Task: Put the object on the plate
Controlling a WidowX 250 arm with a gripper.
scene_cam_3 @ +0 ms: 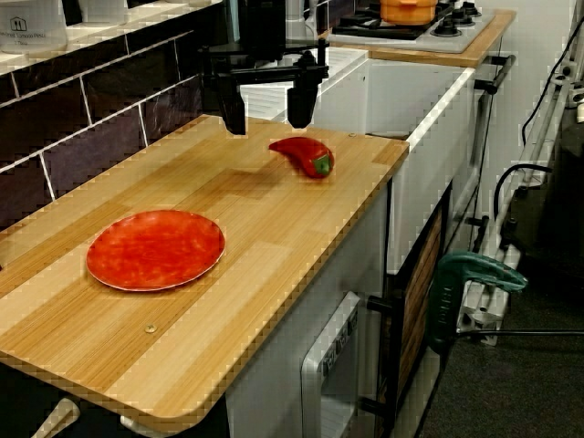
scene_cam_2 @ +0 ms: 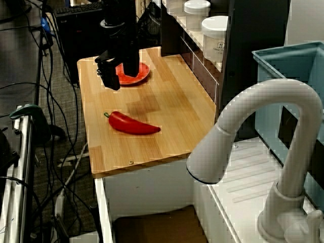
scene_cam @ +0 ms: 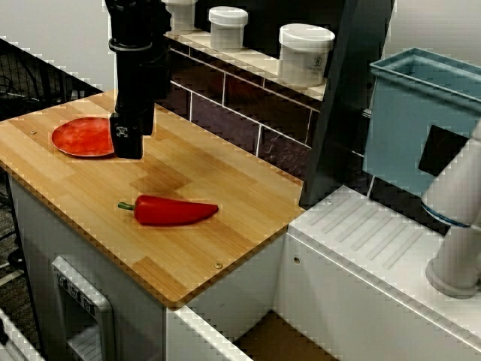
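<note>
The object, a glossy red pepper (scene_cam: 174, 211) with a green stem, lies on its side on the wooden board, also seen in the side view (scene_cam_2: 132, 124) and the end view (scene_cam_3: 306, 153). The orange-red plate (scene_cam: 81, 137) rests bare at the board's far left end (scene_cam_3: 155, 248). My black gripper (scene_cam_3: 266, 111) hangs open above the board between plate and pepper, nearer the plate's edge, with nothing between its fingers (scene_cam_3: 232, 113). In the side view its body hides part of the plate (scene_cam_2: 139, 76).
White lidded jars (scene_cam: 304, 54) stand on the tiled ledge behind the board. A blue bin (scene_cam: 421, 120) and a white faucet (scene_cam_2: 263, 131) are at the sink side. The board's front edge (scene_cam: 113, 256) drops off. Cables and a green clamp (scene_cam_3: 470, 278) sit by the floor.
</note>
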